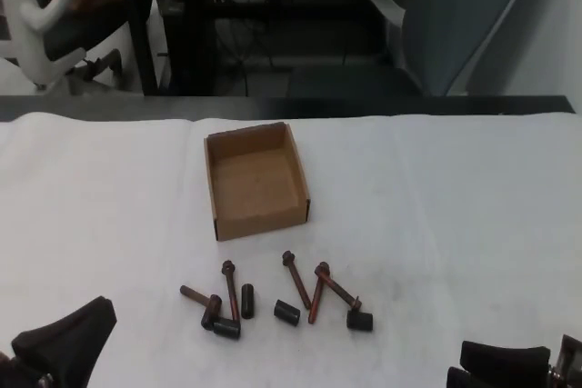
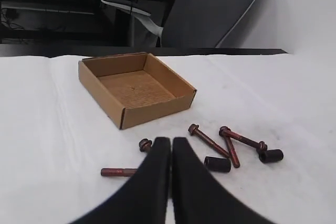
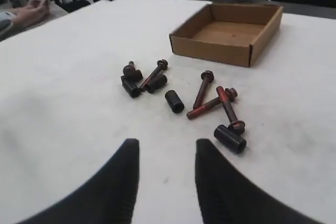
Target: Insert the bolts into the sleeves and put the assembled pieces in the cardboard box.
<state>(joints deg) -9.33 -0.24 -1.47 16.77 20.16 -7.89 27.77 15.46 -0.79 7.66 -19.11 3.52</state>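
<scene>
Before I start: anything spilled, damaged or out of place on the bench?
Nothing stands out. The cardboard box sits upright and empty, and the bolts and sleeves lie loose on the white cloth in front of it.

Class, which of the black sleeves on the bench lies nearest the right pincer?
The sleeve at the right end of the scatter, beside the end of one bolt; the other sleeves lie farther from the right pincer, leftward.

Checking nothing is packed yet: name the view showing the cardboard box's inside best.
High view: it looks most steeply down into the cardboard box, floor bare. Both wrist views catch the cardboard box at a lower slant, near walls hiding some floor.
</scene>
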